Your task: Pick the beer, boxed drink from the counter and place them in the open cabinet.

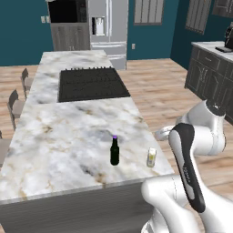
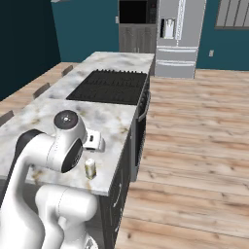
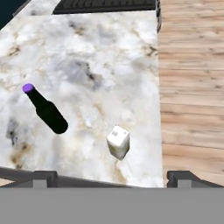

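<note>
standing upright on the marble counter [image 1: 68, 136], the beer [image 1: 114, 152] had its long axis vertical, purple cap up and narrow neck above the dark body. you could see it near the counter's front edge, well short of the black cooktop [image 1: 92, 83]. the boxed drink [image 1: 151, 157] stood upright too, its long axis vertical, just to the right of the bottle in the left base view and close to the counter's right edge; the two were near each other but apart. in the hand view the beer [image 3: 46, 110] appeared to the left and the boxed drink [image 3: 118, 141] nearer the middle, both ahead of the claw. your gripper [image 3: 112, 178] had its jaws spread wide apart, one fingertip [image 3: 43, 178] at each side of the view's bottom, holding and touching nothing, above the counter's near edge.
</note>
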Available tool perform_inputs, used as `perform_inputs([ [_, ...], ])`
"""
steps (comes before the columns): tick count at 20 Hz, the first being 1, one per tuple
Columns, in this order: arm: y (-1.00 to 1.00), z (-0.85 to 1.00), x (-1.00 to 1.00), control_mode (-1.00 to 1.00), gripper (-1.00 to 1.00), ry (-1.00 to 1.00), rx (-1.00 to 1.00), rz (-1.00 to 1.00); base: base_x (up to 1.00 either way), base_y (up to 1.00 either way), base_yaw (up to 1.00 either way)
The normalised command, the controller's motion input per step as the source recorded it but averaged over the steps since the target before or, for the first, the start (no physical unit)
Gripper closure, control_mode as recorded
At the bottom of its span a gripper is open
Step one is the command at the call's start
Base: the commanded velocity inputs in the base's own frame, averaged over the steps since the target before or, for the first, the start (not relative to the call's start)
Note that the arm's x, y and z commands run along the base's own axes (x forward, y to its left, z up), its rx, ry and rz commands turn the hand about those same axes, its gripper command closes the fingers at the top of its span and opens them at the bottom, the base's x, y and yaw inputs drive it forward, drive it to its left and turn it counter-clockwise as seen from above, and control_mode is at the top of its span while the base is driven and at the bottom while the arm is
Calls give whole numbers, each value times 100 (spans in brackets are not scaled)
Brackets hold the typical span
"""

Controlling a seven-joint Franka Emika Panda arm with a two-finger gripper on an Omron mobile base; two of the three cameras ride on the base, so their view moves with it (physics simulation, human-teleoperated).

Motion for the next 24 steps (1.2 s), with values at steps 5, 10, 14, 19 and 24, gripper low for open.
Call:
perform_inputs([
  [5,0,-27,0,-100,-100,0,0,0,0,0,0],
  [10,0,-39,0,-100,-100,0,0,0,0,0,0],
  [14,0,-42,0,-100,-100,0,0,0,0,0,0],
  [19,0,-42,0,-100,-100,0,0,0,0,0,0],
  [24,0,-40,0,-100,-100,0,0,0,0,0,0],
])
